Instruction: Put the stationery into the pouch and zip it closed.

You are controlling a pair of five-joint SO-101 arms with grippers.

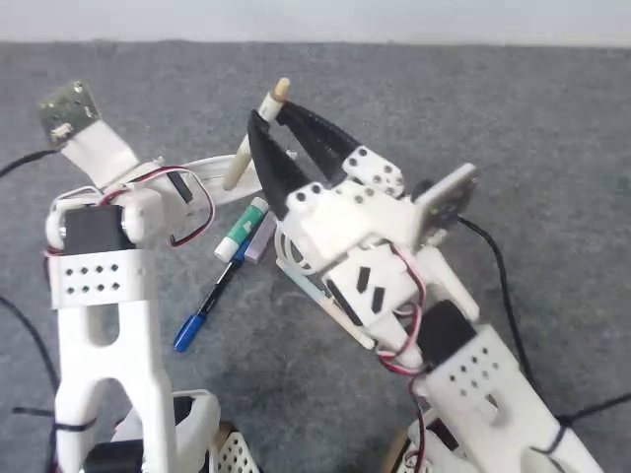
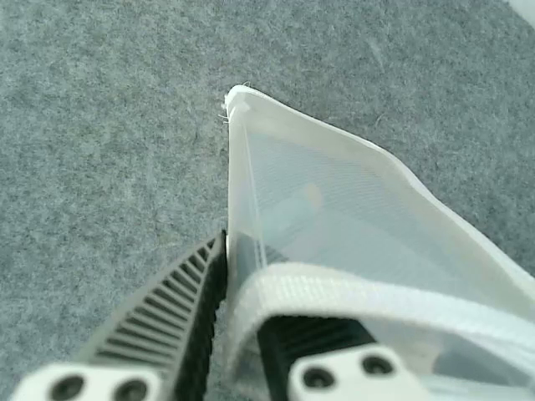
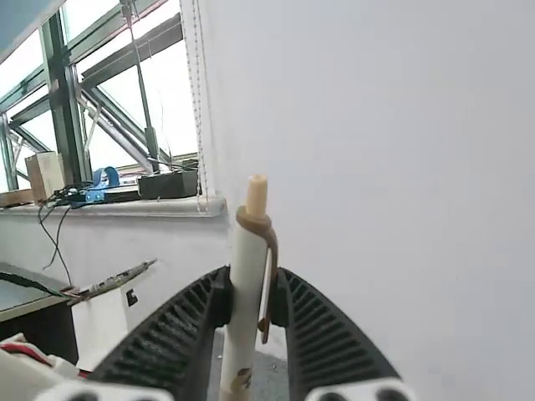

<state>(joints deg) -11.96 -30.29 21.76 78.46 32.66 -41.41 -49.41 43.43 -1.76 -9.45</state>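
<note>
**Gripping a pen and a pouch edge — two arms over the grey table**

The right gripper point(image 3: 248, 288) is clamping a cream pen point(image 3: 247, 251) between its black ribbed fingers point(image 3: 180, 334), with the jaws drawn in narrow against the barrel. In the right wrist view the pen is standing upright between the fingers, its brown clip and blunt tip rising past the fingertips. In the high view the right gripper point(image 1: 271, 113) is hanging raised above the table point(image 1: 513, 138), and the cream pen point(image 1: 240, 163) is slanting through it, with its lower end showing just beside a white band of the pouch point(image 1: 212, 169).

The left gripper point(image 2: 238, 276) is pinching the pouch point(image 2: 334, 209) by its rim. One ribbed finger point(image 2: 180, 313) is pressing on the outside, and the other is sitting beneath the white zipper band, so the jaws are closed on the fabric. The pouch is a translucent white mesh, and its far corner is lying on the grey surface. Faint shapes are showing through the mesh — too blurred to identify.

Four items are lying loose on the table between the two arms:
- A green glue stick with white ends is lying next to the right arm.
- A small purple object point(image 1: 261, 239) is touching the glue stick's side.
- A blue pen point(image 1: 205, 304) is lying just below the glue stick, angled toward the left arm's base.
- A light blue and cream stick is lying beside the right gripper.
</note>
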